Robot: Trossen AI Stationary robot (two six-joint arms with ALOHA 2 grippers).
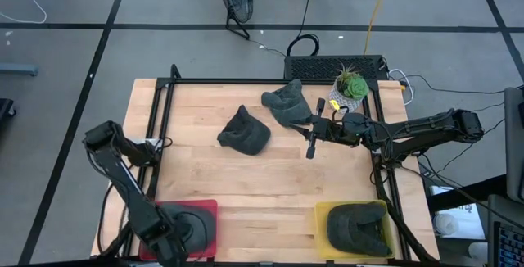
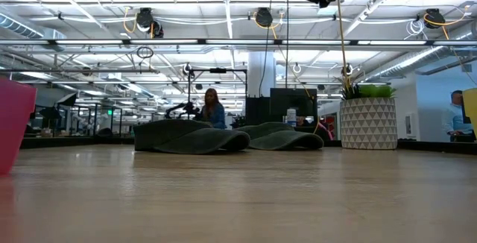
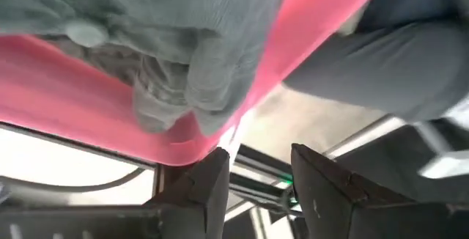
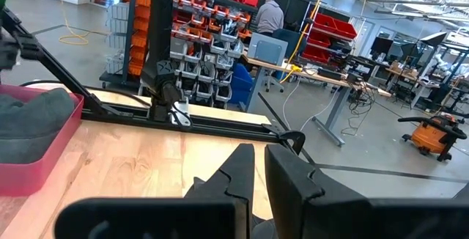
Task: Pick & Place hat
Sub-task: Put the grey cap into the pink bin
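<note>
Looking straight down: left arm is folded along the table's left edge, its left gripper (image 1: pixel 173 236) down at the red bin (image 1: pixel 208 208) in the near-left corner, over a dark grey hat (image 1: pixel 195 223) lying inside. Right arm stretches in from the right edge, nearly level, right gripper (image 1: pixel 311 151) hanging over bare wood just beside the far hat (image 1: pixel 288 103). Fingers there sit close together, holding nothing. A second loose hat (image 1: pixel 244 131) lies mid-table, crumpled, apart from the first. A yellow bin (image 1: pixel 324 214) at the near-right corner holds another dark hat (image 1: pixel 360 226). Potted plant (image 1: pixel 350 88) stands at the far right corner, a keyboard (image 1: pixel 336 67) behind it. Table (image 1: pixel 246 181) is pale wood with a black frame.

Table-level view: the two loose hats, one (image 2: pixel 190 136) left and one (image 2: pixel 282 136) right, lie flat and slumped, overlapping in line of sight. Plant pot (image 2: pixel 367 123) white with a triangle pattern. Red bin wall (image 2: pixel 15 124) at the left edge. An arm's dark underside crosses the top. Workshop beyond, ceiling pipes; a seated person (image 2: pixel 212 109) and another person (image 2: pixel 456 116) at right.

Left wrist view: fingers (image 3: pixel 209 188) spread apart, gripping nothing; the bin's red rim (image 3: pixel 88 114) just past them, ribbed grey hat fabric (image 3: pixel 168 41) inside.

Right wrist view: fingers (image 4: pixel 293 177) nearly together, gap narrow, empty. Red bin (image 4: pixel 37 151) with the hat (image 4: pixel 33 118) across the wood; shelving with parts bins, desks and a person (image 4: pixel 271 15) behind.
</note>
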